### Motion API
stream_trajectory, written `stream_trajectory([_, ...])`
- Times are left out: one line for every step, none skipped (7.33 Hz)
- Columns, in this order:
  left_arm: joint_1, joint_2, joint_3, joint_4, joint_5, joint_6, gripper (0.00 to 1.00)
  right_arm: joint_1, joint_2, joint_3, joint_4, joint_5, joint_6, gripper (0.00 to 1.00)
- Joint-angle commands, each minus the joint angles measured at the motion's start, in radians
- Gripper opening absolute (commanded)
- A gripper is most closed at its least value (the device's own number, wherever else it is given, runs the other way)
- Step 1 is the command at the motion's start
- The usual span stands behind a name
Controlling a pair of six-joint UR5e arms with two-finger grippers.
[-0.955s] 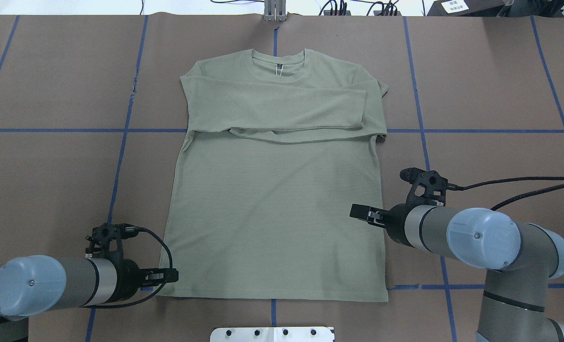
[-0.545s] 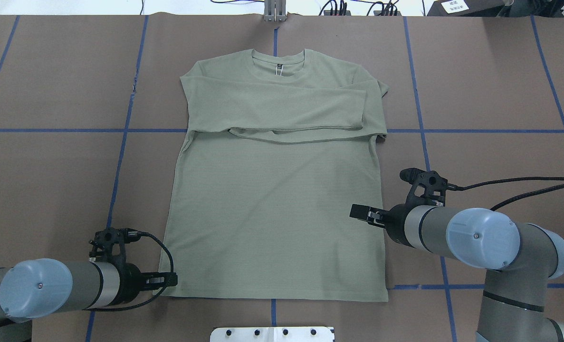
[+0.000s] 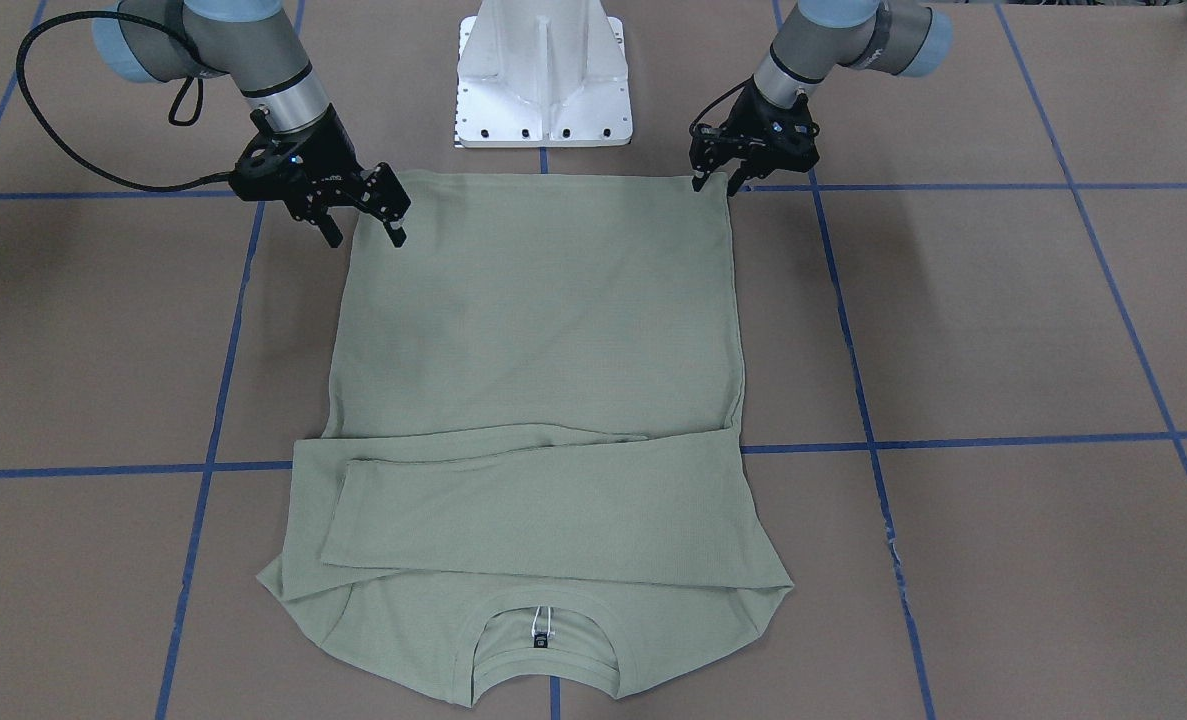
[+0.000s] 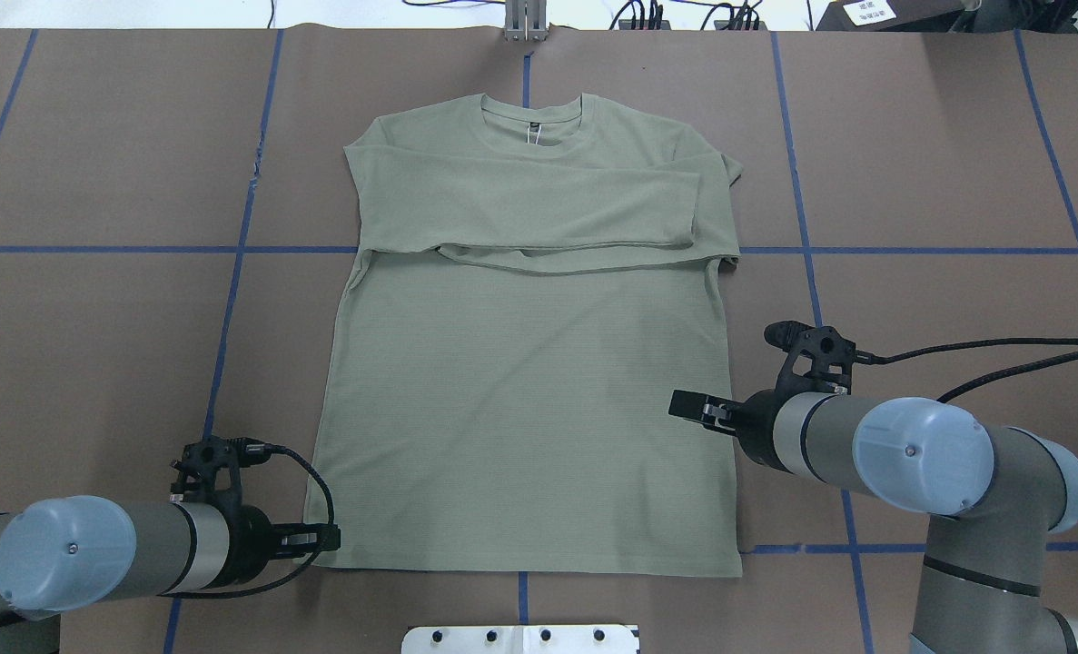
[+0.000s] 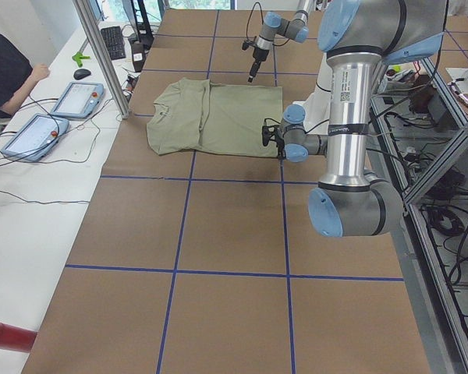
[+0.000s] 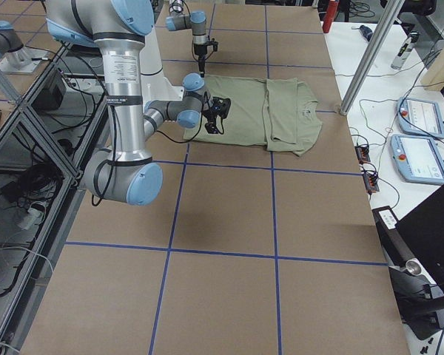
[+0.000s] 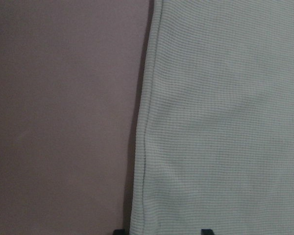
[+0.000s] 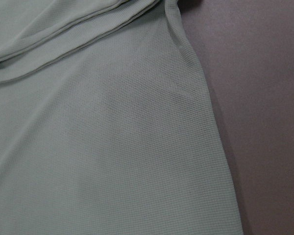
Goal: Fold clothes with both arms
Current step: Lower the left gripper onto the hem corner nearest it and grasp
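Lighting: bright, even, diffuse, from overhead.
Shadows: soft grey patches on the brown table paper [image 3: 953, 330] beside the left arm [image 3: 833, 35] and right arm [image 3: 243, 60]; faint darker patch on the shirt [image 4: 520, 381].
Glare: white strip [image 4: 366, 11] at the overhead view's top, washed out.
Wrist views: dimmer, slightly soft.

Could read no text anywhere. Noted a small black neck tag [image 3: 540, 642] with a pale mark inside the collar of the pale sage-green long-sleeved knit shirt [image 3: 543, 330], too small to make out. Spotted a white printed label [image 4: 874, 11] on a dark box [image 4: 906, 18] at the far right, and a white sticker [image 5: 345, 97] on the silver tube of the left arm [image 5: 345, 148], both illegible.
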Motion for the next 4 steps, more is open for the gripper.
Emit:
stream_trajectory([0.008, 0.003, 0.001, 0.000, 0.001, 0.000, 0.61, 0.000, -0.001, 0.000, -0.001, 0.000, 0.000, 1.00])
stream_trajectory([0.016, 0.004, 0.005, 0.002, 0.001, 0.000, 0.61, 0.000, -0.001, 0.000, -0.001, 0.000, 0.000, 1.00])
stream_trajectory([0.019, 0.003, 0.005, 0.006, -0.001, 0.000, 0.61, 0.000, -0.001, 0.000, 0.001, 0.000, 0.000, 1.00])
stream_trajectory([0.019, 0.003, 0.007, 0.008, -0.001, 0.000, 0.61, 0.000, -0.003, 0.000, 0.001, 0.000, 0.000, 1.00])
